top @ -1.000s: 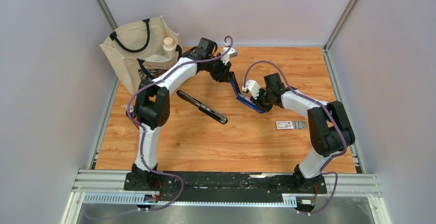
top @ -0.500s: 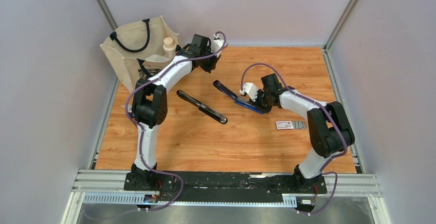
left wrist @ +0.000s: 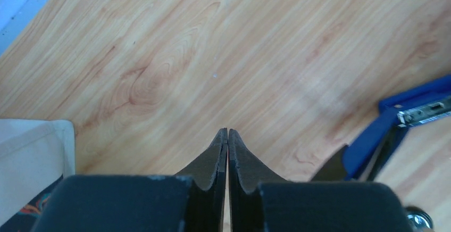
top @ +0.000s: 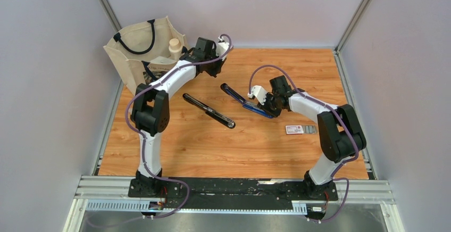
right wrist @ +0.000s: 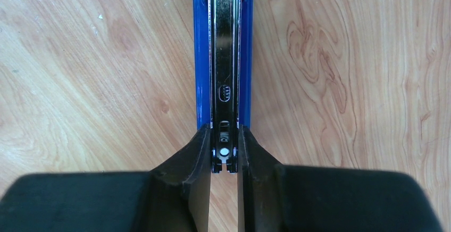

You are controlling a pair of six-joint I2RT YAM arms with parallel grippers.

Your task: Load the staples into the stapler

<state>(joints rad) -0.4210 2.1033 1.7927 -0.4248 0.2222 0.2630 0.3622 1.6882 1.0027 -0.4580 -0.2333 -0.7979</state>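
Left claw withdrew from slim blue stapler.

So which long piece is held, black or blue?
The blue stapler, pinched between the jaws of the right gripper. The black bar lies loose on the table, untouched.

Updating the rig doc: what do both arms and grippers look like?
The left arm and right arm have white tubular links, bulky black joint housings and an external purple cable. The left gripper and right gripper each have two matte black wedge-shaped fingers. No markings visible.
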